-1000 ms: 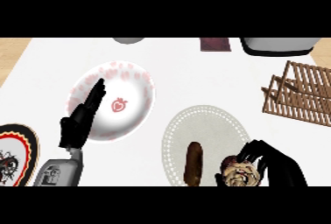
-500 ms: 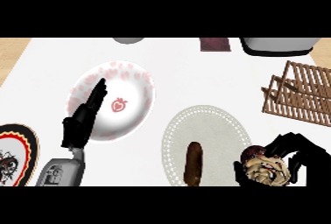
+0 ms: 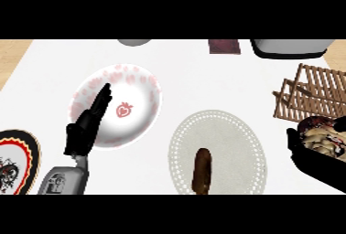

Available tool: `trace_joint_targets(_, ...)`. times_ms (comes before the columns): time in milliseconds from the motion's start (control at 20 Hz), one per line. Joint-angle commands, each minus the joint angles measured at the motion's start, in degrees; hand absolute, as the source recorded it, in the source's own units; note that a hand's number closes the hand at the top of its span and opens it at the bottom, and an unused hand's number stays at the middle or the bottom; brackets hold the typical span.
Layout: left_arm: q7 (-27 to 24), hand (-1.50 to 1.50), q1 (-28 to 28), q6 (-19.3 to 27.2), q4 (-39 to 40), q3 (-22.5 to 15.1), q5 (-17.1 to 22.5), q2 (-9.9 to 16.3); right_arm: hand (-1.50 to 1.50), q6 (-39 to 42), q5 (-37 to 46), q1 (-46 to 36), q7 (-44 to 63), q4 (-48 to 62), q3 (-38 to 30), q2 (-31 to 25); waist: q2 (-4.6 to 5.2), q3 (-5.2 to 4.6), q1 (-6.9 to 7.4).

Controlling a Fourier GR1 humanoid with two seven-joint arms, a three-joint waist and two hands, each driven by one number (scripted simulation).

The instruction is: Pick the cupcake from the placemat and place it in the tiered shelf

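Observation:
The cupcake [image 3: 323,136], tan with dark frosting, is off the round white lace placemat [image 3: 223,132] and sits at the view's right edge in my right hand [image 3: 307,153], whose black fingers curl under and round it. It is just below the near end of the wooden tiered shelf [image 3: 314,89]. My left hand [image 3: 86,125] rests open at the left, fingers straight and pointing up over the white plate with pink hearts [image 3: 132,105]. A brown éclair-like pastry [image 3: 202,169] lies on the placemat.
A patterned plate with a black and orange rim [image 3: 13,160] shows at the lower left edge. At the back stand a grey bowl [image 3: 135,42], a dark red block [image 3: 224,46] and a grey and black appliance [image 3: 290,48].
My right hand has carried the cupcake off the placemat, to the right and up toward the shelf. The left hand has not moved.

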Motion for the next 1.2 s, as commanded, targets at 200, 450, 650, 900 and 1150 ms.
trace_joint_targets(200,-0.96,0.0,0.41,-1.18,0.14,1.2,0.88,1.28,1.5,12.46,-8.63,-17.31,5.77,-2.74,-17.88,-7.71,0.13,0.05,0.39)
trace_joint_targets(450,-0.48,0.0,-1.99,1.01,1.75,-0.38,-0.72,-1.36,1.5,15.76,-11.02,-23.82,4.04,1.6,-25.88,-12.43,0.16,0.08,0.27)
trace_joint_targets(650,-0.67,0.0,1.23,0.49,-1.46,-0.87,-0.65,-1.06,1.5,14.95,-12.24,-26.61,1.35,7.49,-29.55,-16.49,0.19,0.08,0.7)
trace_joint_targets(900,6.52,0.0,0.01,0.17,-6.73,-1.7,-0.51,-1.13,1.5,9.08,-11.23,-19.68,-6.99,10.81,-31.05,-17.45,0.26,0.13,0.89)
trace_joint_targets(1150,4.54,0.0,0.22,0.82,-5.19,-1.64,-0.85,-1.74,1.5,7.66,-9.5,-23.48,-11.13,18.95,-30.26,-24.63,0.32,0.11,1.07)
